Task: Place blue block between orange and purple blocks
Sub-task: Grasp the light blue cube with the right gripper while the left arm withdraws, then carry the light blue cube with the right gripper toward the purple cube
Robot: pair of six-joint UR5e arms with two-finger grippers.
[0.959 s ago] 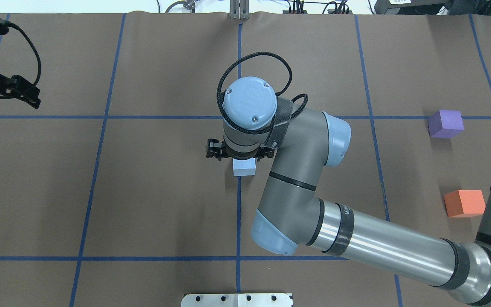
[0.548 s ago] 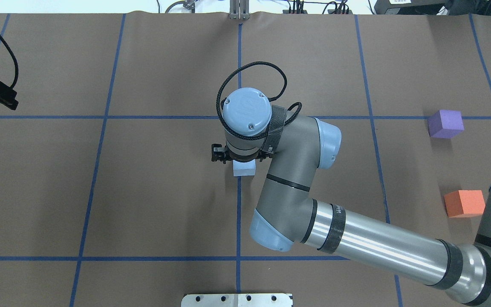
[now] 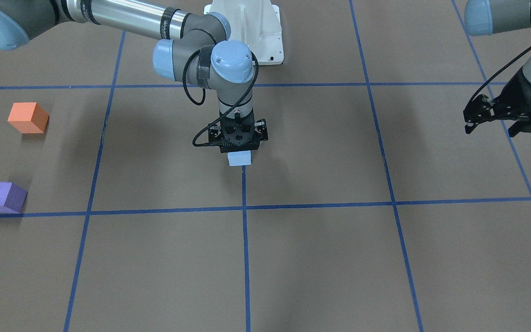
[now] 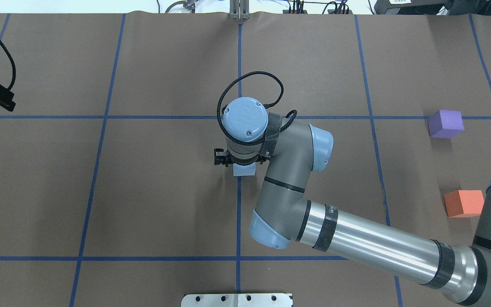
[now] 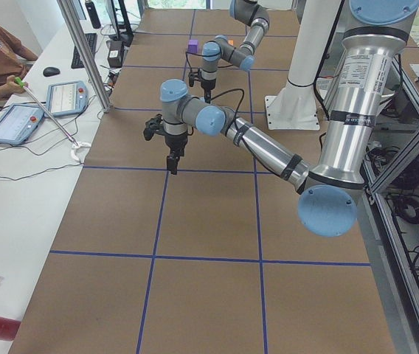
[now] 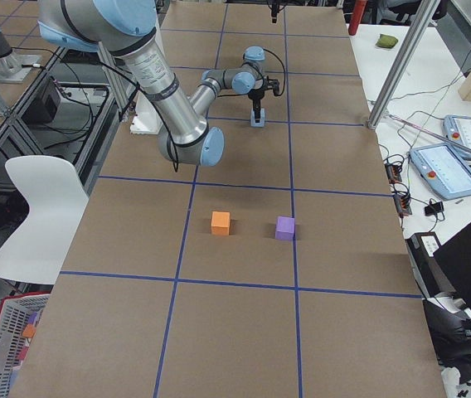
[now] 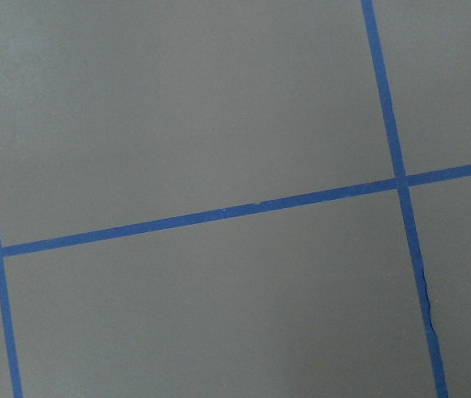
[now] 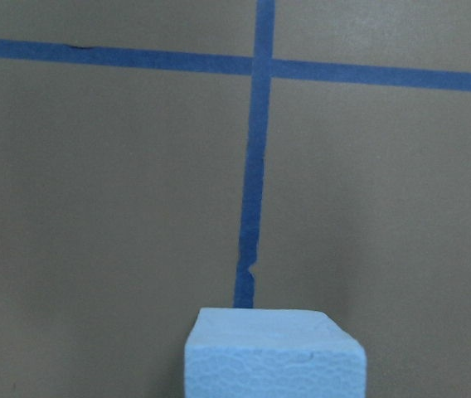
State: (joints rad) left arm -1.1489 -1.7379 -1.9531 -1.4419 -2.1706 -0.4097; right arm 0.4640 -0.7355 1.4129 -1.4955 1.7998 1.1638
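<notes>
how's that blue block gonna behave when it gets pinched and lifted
The blue block has a pebbled, matte surface like foam, so it is probably light and may give slightly when squeezed. That texture should probably grip rather than slip. Flat faces and a squat cube shape make rolling or tipping unlikely.

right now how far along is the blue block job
Done: nothing placed. In hand: the right end effector is down over the blue block; it is open and not gripping yet. To do: carry it into the gap between the orange block and purple block.
</notes>
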